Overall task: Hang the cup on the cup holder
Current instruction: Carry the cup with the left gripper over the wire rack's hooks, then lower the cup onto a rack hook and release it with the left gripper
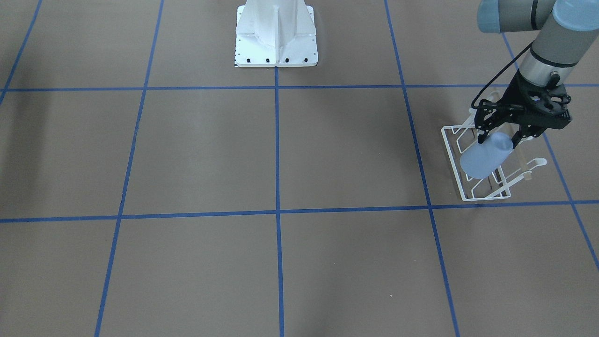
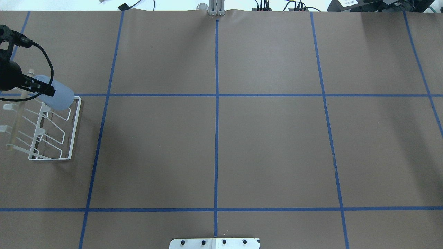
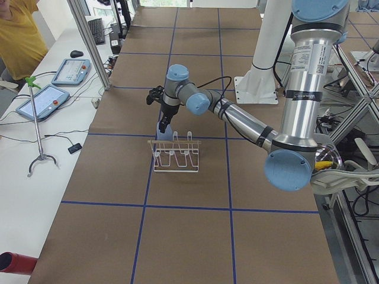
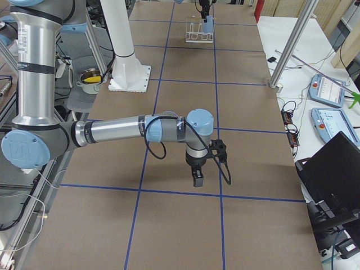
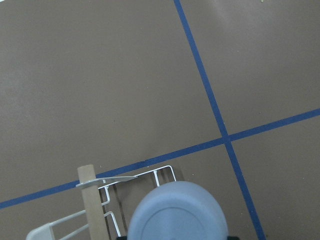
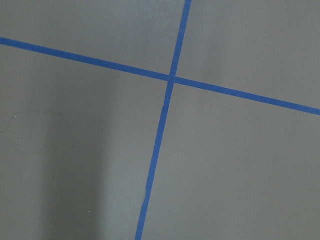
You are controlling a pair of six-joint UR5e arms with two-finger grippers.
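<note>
Front-facing view: the left gripper (image 1: pixel 499 140) is clamped on the pale blue cup (image 1: pixel 482 161), with one finger on each side near its narrower end. The cup is tilted over the white wire cup holder (image 1: pixel 452 161), which stands on the brown table (image 1: pixel 327 154) far out on the robot's left.

Overhead view: the cup (image 2: pixel 59 98) sits at the far end of the cup holder (image 2: pixel 75 128), right by its frame. Whether a prong is inside the cup cannot be told.

Left side view: the near arm reaches out and its gripper points down, holding the cup (image 3: pixel 163 127) above one end of the rack.

Right side view: the right gripper (image 4: pixel 198 179) hangs pointing down over the table, well apart from the cup holder. Whether its jaws are open or closed cannot be told.

Left wrist view: the cup's round closed end (image 5: pixel 175 212) fills the bottom edge, with the holder's wooden rod (image 5: pixel 92 210) just beside it.

Right wrist view: only table and two crossing blue tape lines (image 6: pixel 172 77).
</note>
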